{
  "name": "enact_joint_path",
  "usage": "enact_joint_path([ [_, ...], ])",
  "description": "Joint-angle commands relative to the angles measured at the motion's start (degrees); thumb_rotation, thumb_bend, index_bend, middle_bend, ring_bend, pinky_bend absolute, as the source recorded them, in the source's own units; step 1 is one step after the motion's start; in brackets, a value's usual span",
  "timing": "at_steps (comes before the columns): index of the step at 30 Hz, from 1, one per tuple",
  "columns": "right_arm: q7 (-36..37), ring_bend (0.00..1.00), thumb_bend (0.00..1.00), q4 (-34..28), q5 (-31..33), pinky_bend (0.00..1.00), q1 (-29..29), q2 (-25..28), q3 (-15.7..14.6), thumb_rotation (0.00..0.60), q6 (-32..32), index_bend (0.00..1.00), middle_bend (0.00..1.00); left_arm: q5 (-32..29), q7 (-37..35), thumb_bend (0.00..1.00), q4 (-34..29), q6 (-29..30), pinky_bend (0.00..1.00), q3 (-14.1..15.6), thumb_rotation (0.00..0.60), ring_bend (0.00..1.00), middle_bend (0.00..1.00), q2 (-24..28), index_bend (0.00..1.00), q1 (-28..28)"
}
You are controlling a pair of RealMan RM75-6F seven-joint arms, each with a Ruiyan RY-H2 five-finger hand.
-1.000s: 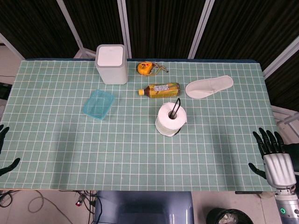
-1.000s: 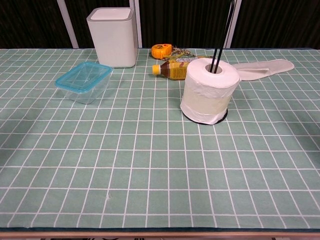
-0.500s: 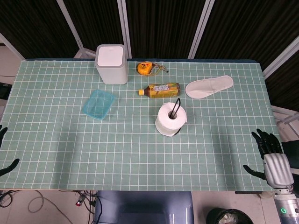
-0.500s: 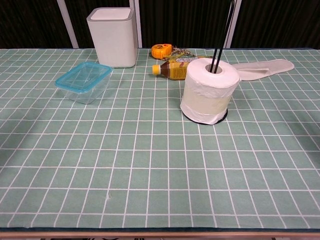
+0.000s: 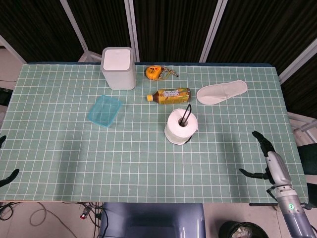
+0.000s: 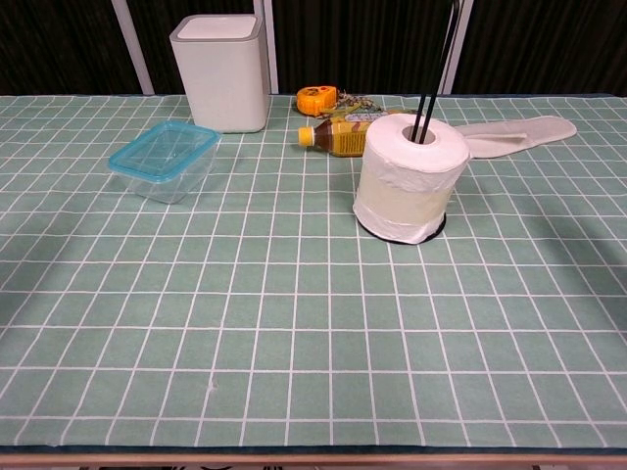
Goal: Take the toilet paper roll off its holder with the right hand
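The white toilet paper roll [image 5: 180,127] stands upright on its black holder near the middle of the table, and the holder's thin rod [image 5: 187,113] rises through the core. The chest view shows the roll [image 6: 407,191] and the rod [image 6: 432,73] close up, with no hand in it. My right hand [image 5: 266,159] hovers over the table's near right corner, well to the right of the roll, turned edgewise with fingers spread and holding nothing. Only the fingertips of my left hand [image 5: 8,176] show at the lower left edge, apart and empty.
Behind the roll lie a yellow-green bottle [image 5: 169,95] on its side, a white slipper [image 5: 221,92] and an orange tape measure [image 5: 154,72]. A white lidded bin [image 5: 119,68] stands at the back left, with a blue plastic container [image 5: 105,110] in front of it.
My right hand has moved in from the right edge over the table corner and turned from back-facing to edgewise. My left hand has slipped slightly further out of view. The roll has not moved.
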Motion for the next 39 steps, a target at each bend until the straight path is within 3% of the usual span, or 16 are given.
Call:
enact_joint_path([
  [1, 9.7, 0.0, 0.0, -2.0, 6.9, 0.0, 7.8, 1.2, 4.6, 0.6, -12.3, 0.0, 0.0, -0.2, 0.0, 0.18, 0.0, 0.0, 0.01, -0.1, 0.6, 0.0, 0.0, 0.0, 0.04, 0.0],
  [11, 9.7, 0.0, 0.0, 5.1, 16.5, 0.0, 15.3, -6.7, 8.1, 0.6, -22.7, 0.0, 0.0, -0.6, 0.2, 0.18, 0.0, -0.5, 0.01, -0.1, 0.6, 0.0, 0.0, 0.0, 0.04, -0.1],
  [22, 5.7, 0.0, 0.0, 11.6, 21.6, 0.0, 19.1, -15.2, 9.1, 0.6, -25.8, 0.0, 0.0, -1.0, 0.5, 0.18, 0.0, -0.7, 0.01, -0.3, 0.6, 0.0, 0.0, -0.1, 0.04, -0.1],
  [39, 2.9, 0.0, 0.0, 16.8, 26.4, 0.0, 23.6, -22.8, 11.4, 0.6, -30.8, 0.0, 0.0, -1.5, 1.0, 0.18, 0.1, -1.4, 0.01, -0.3, 0.6, 0.0, 0.0, -0.2, 0.04, -0.3],
])
